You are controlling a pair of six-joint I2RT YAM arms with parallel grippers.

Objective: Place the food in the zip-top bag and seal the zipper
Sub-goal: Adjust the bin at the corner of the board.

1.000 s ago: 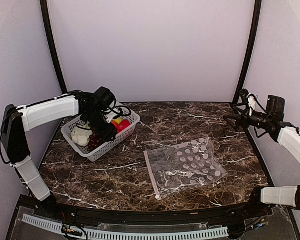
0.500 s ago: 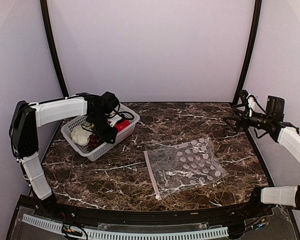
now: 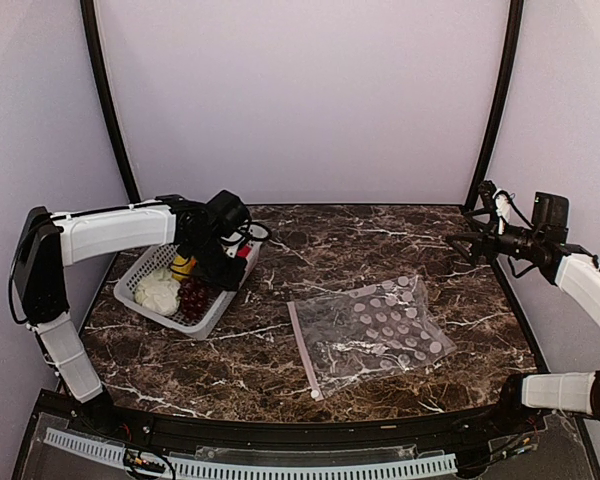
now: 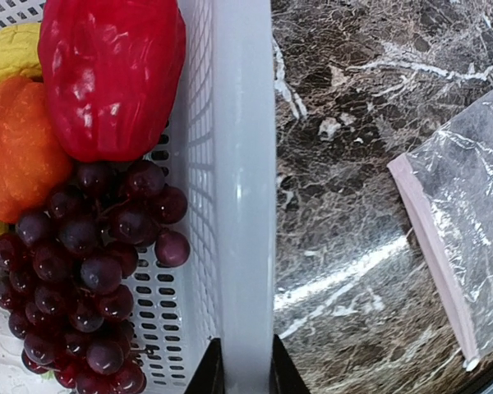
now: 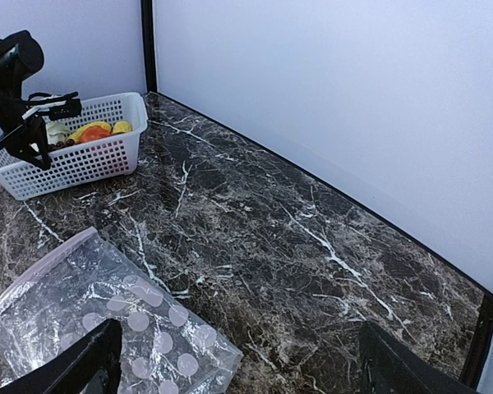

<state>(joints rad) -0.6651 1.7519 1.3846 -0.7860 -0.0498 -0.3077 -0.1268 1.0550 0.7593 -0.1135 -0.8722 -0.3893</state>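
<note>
Left wrist cam gives the close-up: left claw pinched shut on the basket rim, with grapes, a red piece and an orange piece inside. Overhead shows the dotted bag lying flat, well right of the basket, zipper edge facing it. Right claw hangs wide open far right of the basket, holding nothing

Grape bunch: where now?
Grape bunch sits left in the top view, in the white basket, right of the pale cabbage piece, beside the rim the left gripper clamps.
</note>
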